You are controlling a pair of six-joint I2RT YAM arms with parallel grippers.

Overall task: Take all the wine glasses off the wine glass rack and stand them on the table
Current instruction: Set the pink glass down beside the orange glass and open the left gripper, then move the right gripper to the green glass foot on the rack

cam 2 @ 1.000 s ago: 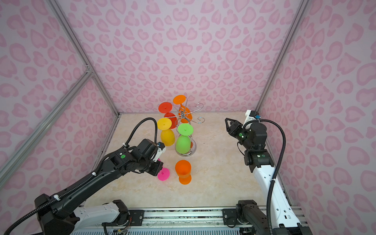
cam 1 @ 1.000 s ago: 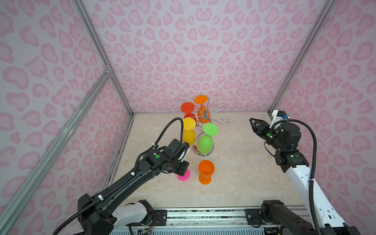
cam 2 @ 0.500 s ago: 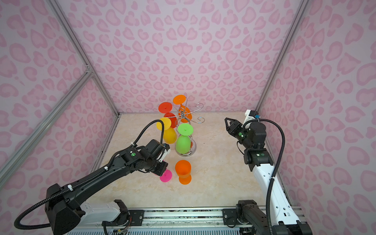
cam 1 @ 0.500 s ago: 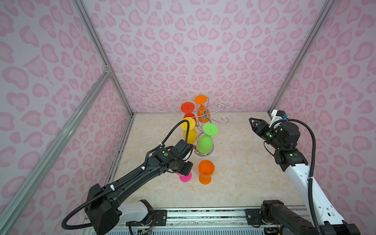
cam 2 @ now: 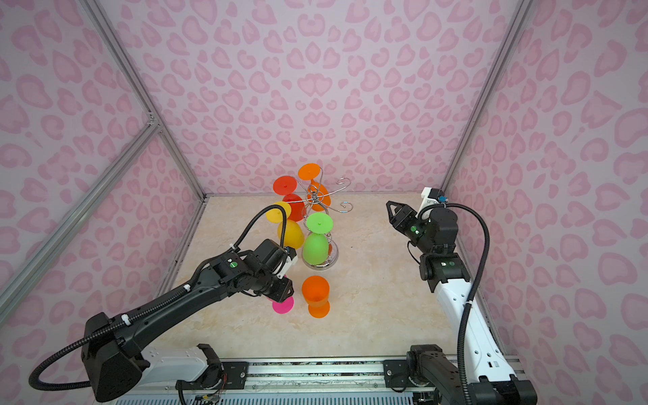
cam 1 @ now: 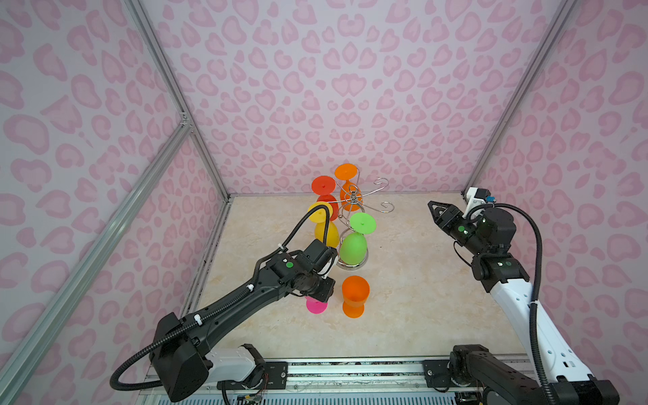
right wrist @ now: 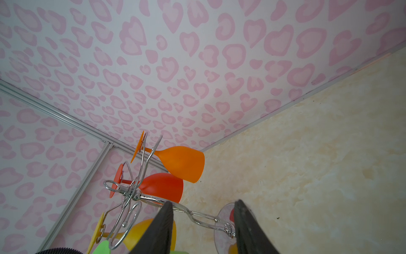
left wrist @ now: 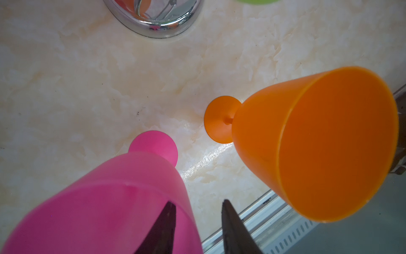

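Note:
The chrome wine glass rack (cam 1: 352, 200) (cam 2: 317, 200) stands at the back middle of the table. Green (cam 1: 353, 245), yellow (cam 1: 326, 232), red (cam 1: 323, 186) and orange (cam 1: 345, 172) glasses hang from it upside down. A pink wine glass (cam 1: 316, 305) (cam 2: 282, 305) (left wrist: 105, 198) stands upright on the table in front of the rack. My left gripper (left wrist: 198, 201) (cam 2: 284, 291) is open above its rim, one finger inside the bowl and one outside, with a gap to the wall. My right gripper (cam 1: 433, 207) (right wrist: 203, 201) hangs open and empty in the air on the right, pointing at the rack.
An orange glass (cam 1: 355, 296) (left wrist: 318, 143) stands upright just right of the pink one, close to my left fingers. The rack's mirrored base (left wrist: 153, 24) lies just behind both. Pink patterned walls enclose the table; a metal rail (cam 1: 350, 368) runs along the front edge.
My left jaws have opened off the pink glass's rim, and the left arm has shifted right toward the orange glass. The right arm has not moved.

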